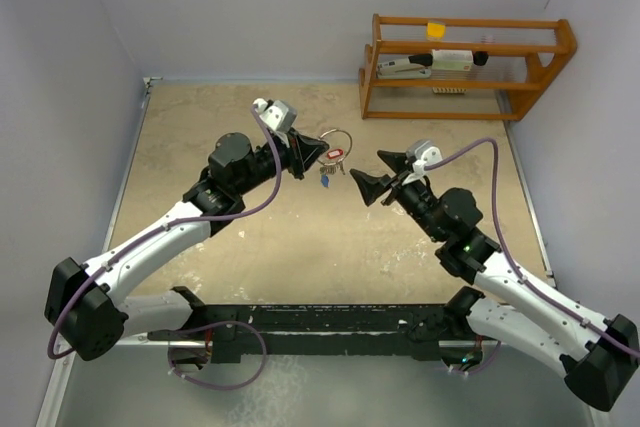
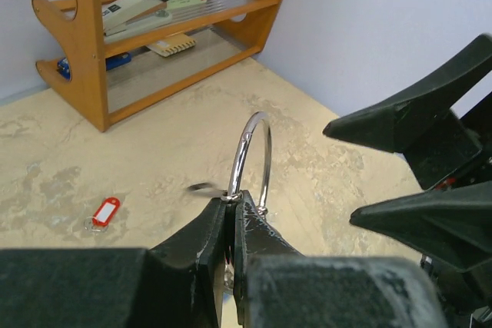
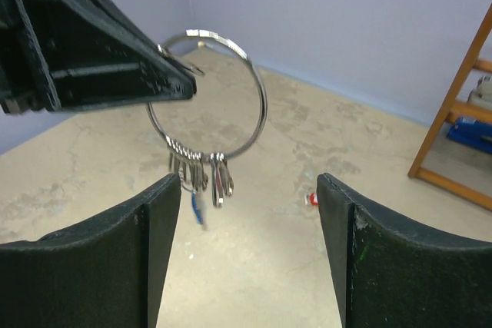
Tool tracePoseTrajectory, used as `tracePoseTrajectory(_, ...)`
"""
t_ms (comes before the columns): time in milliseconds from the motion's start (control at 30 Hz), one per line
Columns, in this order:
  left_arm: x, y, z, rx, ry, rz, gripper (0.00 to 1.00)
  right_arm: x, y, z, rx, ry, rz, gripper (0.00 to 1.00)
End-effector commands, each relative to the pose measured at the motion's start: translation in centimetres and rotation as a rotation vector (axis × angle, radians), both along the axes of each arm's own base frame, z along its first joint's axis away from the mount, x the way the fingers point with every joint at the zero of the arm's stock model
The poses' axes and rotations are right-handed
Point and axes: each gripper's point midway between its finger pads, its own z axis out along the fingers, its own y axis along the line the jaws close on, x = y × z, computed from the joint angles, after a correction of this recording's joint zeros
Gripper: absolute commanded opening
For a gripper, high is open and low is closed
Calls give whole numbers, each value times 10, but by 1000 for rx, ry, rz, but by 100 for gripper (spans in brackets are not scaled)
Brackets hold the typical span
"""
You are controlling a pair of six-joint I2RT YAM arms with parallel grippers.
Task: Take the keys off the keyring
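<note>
My left gripper (image 1: 312,158) is shut on the rim of the silver keyring (image 1: 336,133) and holds it upright above the table. The ring also shows in the left wrist view (image 2: 254,115) and the right wrist view (image 3: 206,34). Several silver keys (image 3: 196,170) and a blue-headed key (image 3: 197,207) hang in a bunch from its lower edge. A red key (image 2: 105,211) tag lies loose on the table, off the ring. My right gripper (image 1: 378,173) is open and empty. It faces the ring from the right, a short gap away (image 3: 247,180).
A wooden rack (image 1: 465,67) stands at the back right with a stapler (image 2: 131,11) and small boxes on its shelves. Purple walls enclose the beige table (image 1: 300,247) at the left, back and right.
</note>
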Motion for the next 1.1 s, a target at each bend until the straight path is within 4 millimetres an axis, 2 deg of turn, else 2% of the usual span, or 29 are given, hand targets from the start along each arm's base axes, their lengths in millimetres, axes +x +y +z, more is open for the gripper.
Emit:
tracePoseTrajectory(0,-1,7,40,-69,-66,30,0,-1,2,-7,35,-24,12,71)
tracePoseTrajectory(33,-2,7,42,-78,-70,30,0,-3,3,-5,47,-56,26,69)
tracePoseTrajectory(200,-7,11,59,-122,-88,36,0,-13,8,-35,77,-103,59,66)
tracePoseTrajectory(333,-9,14,71,-157,-103,41,0,-19,17,-43,72,-132,59,64)
tracePoseTrajectory(500,-14,11,76,-174,-109,26,0,-21,29,-38,61,-188,38,63)
tracePoseTrajectory(733,-17,12,78,-183,-110,28,0,-18,49,-32,34,-237,34,70)
tracePoseTrajectory(1067,-26,9,80,-181,-112,4,0,-1,65,-25,27,-259,-15,71)
